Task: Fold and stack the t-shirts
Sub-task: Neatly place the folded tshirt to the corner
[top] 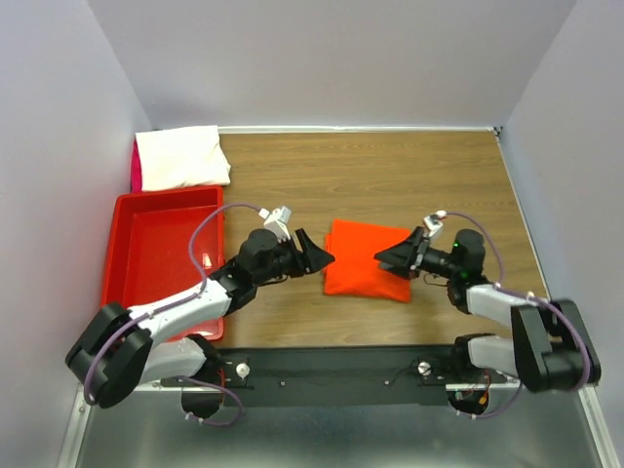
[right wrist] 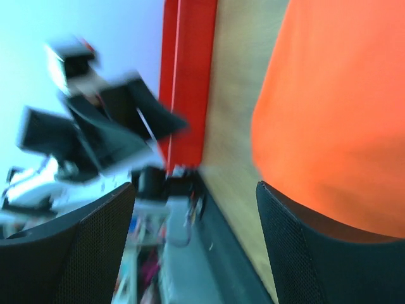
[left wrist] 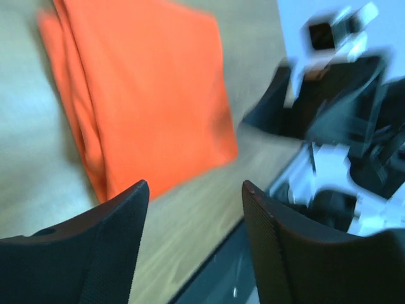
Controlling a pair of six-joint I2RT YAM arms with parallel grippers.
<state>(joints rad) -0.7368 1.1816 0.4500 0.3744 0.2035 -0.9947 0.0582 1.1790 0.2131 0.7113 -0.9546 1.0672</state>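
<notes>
The orange-red t-shirt [top: 366,258] lies folded into a rectangle on the wooden table, between the two grippers. It also shows in the left wrist view [left wrist: 145,95] and in the right wrist view [right wrist: 342,107]. My left gripper [top: 314,255] is open and empty just left of the shirt [left wrist: 195,190]. My right gripper [top: 392,259] is open and empty over the shirt's right edge [right wrist: 196,190]. A folded white t-shirt [top: 180,156] lies at the back left, with a pink t-shirt [top: 136,168] barely showing under it.
A red plastic bin [top: 161,255] stands at the left, under the left arm. Grey walls close off the back and both sides. A black rail [top: 331,366] runs along the near edge.
</notes>
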